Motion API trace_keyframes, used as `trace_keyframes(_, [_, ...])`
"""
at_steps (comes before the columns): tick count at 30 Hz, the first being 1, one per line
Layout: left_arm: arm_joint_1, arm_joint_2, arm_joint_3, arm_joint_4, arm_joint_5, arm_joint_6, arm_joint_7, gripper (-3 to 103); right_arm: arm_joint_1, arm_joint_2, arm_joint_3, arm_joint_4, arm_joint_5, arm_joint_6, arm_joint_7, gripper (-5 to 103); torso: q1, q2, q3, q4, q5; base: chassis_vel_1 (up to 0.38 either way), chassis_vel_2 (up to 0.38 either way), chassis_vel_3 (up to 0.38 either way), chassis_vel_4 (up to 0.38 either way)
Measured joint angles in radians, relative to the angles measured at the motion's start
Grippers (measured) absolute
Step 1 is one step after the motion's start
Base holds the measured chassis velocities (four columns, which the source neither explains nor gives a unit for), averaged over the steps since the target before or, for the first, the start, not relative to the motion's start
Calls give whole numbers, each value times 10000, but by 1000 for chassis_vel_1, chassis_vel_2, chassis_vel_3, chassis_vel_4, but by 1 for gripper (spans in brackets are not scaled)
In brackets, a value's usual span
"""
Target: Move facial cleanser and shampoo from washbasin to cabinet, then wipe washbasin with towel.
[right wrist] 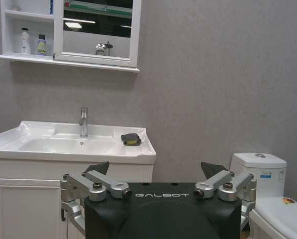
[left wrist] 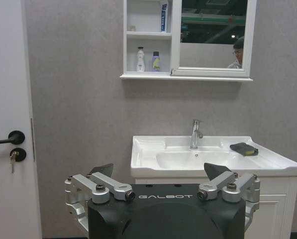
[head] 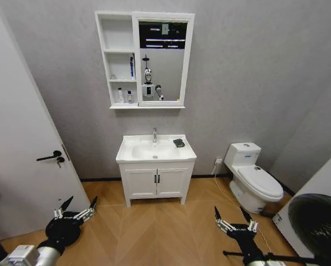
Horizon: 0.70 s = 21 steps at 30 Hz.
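Note:
The white washbasin (head: 126, 153) stands against the far wall with the dark towel (head: 178, 143) lying on its right rear corner. Above it hangs the cabinet (head: 146, 106) with its mirror. A white bottle (head: 120, 96) and a shorter bottle (head: 129, 97) stand on the lowest shelf, and a blue tube (head: 131, 66) on the middle one; I cannot tell which is the facial cleanser or the shampoo. My left gripper (head: 82, 200) and right gripper (head: 229, 213) hang open and empty over the floor, well short of the vanity. The towel (left wrist: 244, 148) (right wrist: 131, 139) also appears in both wrist views.
A white toilet (head: 254, 177) stands right of the vanity (head: 156, 183). A white door (head: 21, 155) with a black handle closes off the left side. A dark round drum opening (head: 315, 221) sits at the right edge. Wooden floor (head: 154, 227) lies between me and the vanity.

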Motion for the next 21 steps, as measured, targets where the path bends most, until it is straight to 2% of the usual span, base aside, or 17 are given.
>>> trace_keyframes(1, [-2, 0, 2, 0, 0, 0, 1, 100, 0, 0, 0, 0, 0, 0, 0, 100, 3, -3, 2, -11, 2, -8, 76, -27, 14])
trace_keyframes(9, [-4, 1, 4, 2, 0, 0, 2, 100, 7, 0, 1, -1, 0, -1, 1, 100, 28, -14, 9, -2, 4, -57, 30, 26, -45])
trace_keyframes(21, [-3, 1, 3, 2, 0, 0, 2, 100, 3, 0, 1, -1, 0, -1, 1, 100, 10, -8, 3, -4, 3, -4, 4, 3, -2])
